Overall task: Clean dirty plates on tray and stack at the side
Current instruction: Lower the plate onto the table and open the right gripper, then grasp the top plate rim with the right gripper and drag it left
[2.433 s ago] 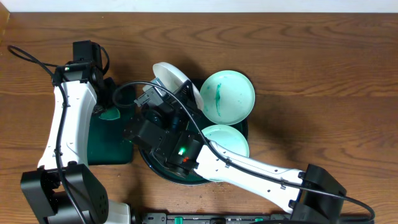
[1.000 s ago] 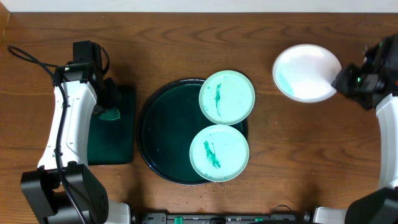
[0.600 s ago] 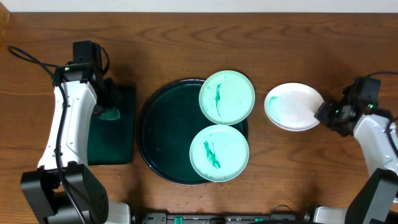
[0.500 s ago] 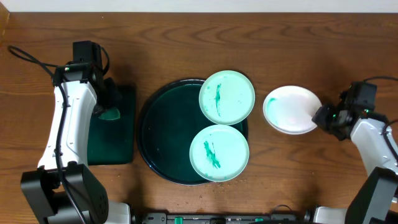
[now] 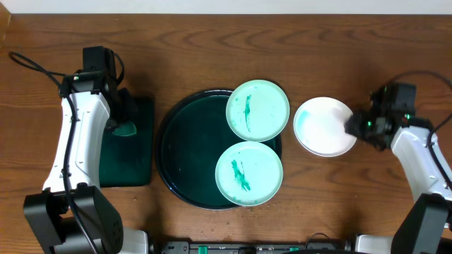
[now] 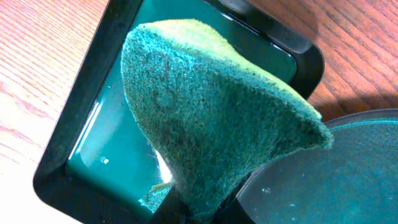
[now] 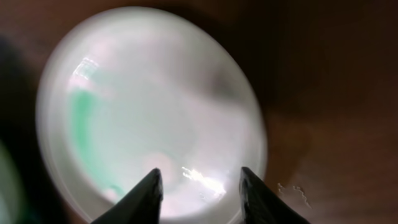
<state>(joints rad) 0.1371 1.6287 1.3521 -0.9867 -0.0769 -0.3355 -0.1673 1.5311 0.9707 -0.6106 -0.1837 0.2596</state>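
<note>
3 plates to log: where is each? — observer

White plate (image 5: 323, 127) lies flat on the table (image 5: 367, 56), just right of the tray (image 5: 185, 148) and off it. Far turquoise plate (image 5: 258, 109) overhangs the tray's rim. Near turquoise plate (image 5: 248, 173) sits on the tray's right side. Both turquoise ones carry teal smears. — arm

Jaws? — observer

Right jaws stand apart at the white plate's right rim, gripping nothing. My wrist view shows both fingertips (image 7: 148, 193) over the plate's face. Left jaws pinch the green sponge (image 6: 211, 118) above the rectangular tray (image 6: 106, 149). — arm

Step, and next? — observer

My judgement: plate 1 of 3 is laid out at the side. A teal tint shows at its left edge, so the wipe is not yet done. Next move calls for my right jaws to go to the far turquoise plate and take its rim, with the sponge staying put. — arm

Surface, room? — observer

Brown wood-grain table. Pale strip along the far edge; room otherwise out of view. Black cable (image 5: 28, 67) trails at far left. — arm
</note>
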